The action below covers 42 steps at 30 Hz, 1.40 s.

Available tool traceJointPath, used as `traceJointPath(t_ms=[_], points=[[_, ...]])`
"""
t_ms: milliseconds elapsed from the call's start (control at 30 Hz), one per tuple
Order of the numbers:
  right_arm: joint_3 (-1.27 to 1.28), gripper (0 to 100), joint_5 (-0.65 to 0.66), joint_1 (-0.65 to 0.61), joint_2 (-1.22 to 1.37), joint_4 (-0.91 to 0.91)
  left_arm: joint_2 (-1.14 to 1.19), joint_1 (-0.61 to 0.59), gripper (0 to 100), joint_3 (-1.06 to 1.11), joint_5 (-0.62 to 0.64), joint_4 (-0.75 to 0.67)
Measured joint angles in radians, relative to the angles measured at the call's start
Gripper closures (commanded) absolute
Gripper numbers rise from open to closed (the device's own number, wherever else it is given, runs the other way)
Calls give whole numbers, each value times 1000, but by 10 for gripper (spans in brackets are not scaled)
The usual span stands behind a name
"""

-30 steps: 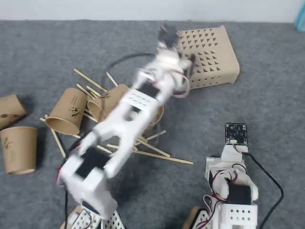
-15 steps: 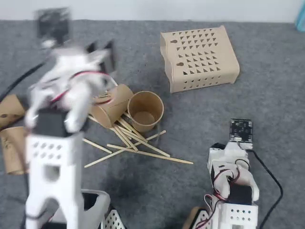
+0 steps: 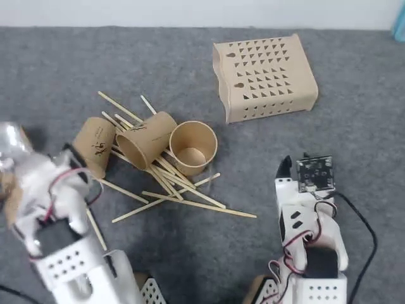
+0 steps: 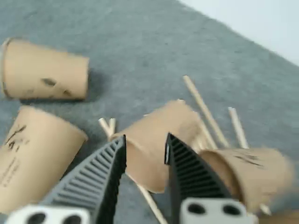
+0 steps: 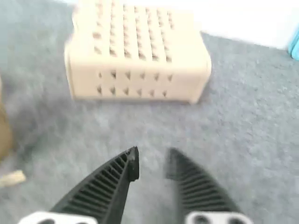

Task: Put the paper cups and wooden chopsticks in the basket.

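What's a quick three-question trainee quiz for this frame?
1. Multiple choice: where do the chopsticks lie relative to the cups?
A) standing inside them
B) loose around and under them
C) far apart from them
2. True or false: the right gripper is holding a chopstick.
3. Fill in: the left gripper is ___, with nothing between its fingers.

Key: 1 B. 2 False, it is open and empty over the carpet. 3 open.
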Motion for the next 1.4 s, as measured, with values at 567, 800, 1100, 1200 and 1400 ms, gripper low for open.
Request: traceJointPath(t_ms=[567, 800, 1100, 1200, 1400], points=[[-393, 738, -365, -117, 709, -379, -302, -11, 865, 359, -48, -87], [-795, 680, -371, -233, 1275, -379, -302, -5, 865, 359, -48, -87], [-1309, 816, -109, -376, 1850, -212, -307, -2, 865, 362, -48, -87], [-1452, 988, -12, -434, 1982, -178, -308, 23, 865, 368, -48, -87], [-1640, 974, 6, -430, 2197, -175, -311, 28, 865, 384, -48, -109]])
